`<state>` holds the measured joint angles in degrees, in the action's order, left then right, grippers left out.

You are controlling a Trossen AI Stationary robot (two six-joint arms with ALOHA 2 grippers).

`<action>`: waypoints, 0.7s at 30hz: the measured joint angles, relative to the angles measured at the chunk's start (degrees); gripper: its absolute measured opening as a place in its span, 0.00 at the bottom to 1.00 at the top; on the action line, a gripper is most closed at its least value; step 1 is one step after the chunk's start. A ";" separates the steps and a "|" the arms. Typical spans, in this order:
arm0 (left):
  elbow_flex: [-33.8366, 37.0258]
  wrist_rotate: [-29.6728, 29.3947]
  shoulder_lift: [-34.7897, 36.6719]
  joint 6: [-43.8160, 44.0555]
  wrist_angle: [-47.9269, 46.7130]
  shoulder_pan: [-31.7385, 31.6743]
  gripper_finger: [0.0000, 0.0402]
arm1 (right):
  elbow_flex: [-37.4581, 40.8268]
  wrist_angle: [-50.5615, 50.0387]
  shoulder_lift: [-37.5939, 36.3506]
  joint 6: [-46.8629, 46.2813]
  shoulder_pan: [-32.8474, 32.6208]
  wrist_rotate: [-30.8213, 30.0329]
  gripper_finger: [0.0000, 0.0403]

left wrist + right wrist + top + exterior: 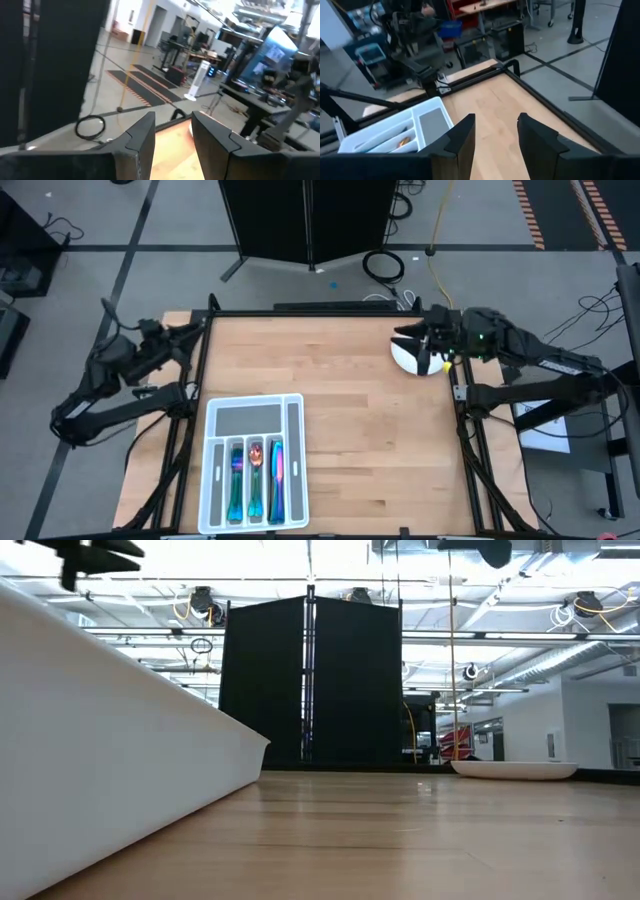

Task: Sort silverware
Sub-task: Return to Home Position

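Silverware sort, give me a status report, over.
Left gripper open, far-left corner. Right gripper open, over plate. Silverware in tray. No obstruction seen.

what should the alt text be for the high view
A white compartmented tray on the wooden table, lower left in the picture, holds iridescent silverware in three slots. The left gripper moves at the table's upper left edge, the right gripper over a white plate at upper right, both open.
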<state>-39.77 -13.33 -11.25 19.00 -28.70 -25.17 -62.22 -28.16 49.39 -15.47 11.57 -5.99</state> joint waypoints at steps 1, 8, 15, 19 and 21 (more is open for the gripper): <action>0.00 -0.86 1.49 0.09 -1.40 0.00 0.32 | 2.85 2.09 -1.63 -0.69 0.00 0.01 0.33; 2.98 -3.19 9.39 3.87 -5.93 0.00 0.32 | 25.01 20.85 -11.92 -8.81 0.00 0.04 0.33; 8.24 0.07 10.95 6.16 -7.35 0.04 0.32 | 41.34 41.31 -13.44 -14.05 -0.76 3.06 0.33; 10.91 1.34 10.93 7.66 -7.48 0.04 0.32 | 46.26 44.74 -13.40 -15.19 -1.77 -1.51 0.32; 12.47 1.39 10.95 9.49 -6.86 0.04 0.32 | 48.50 44.68 -13.40 -16.03 -2.36 -3.76 0.30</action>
<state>-27.30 -11.94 -0.30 28.49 -35.56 -25.12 -13.72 16.53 35.99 -31.50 9.21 -9.75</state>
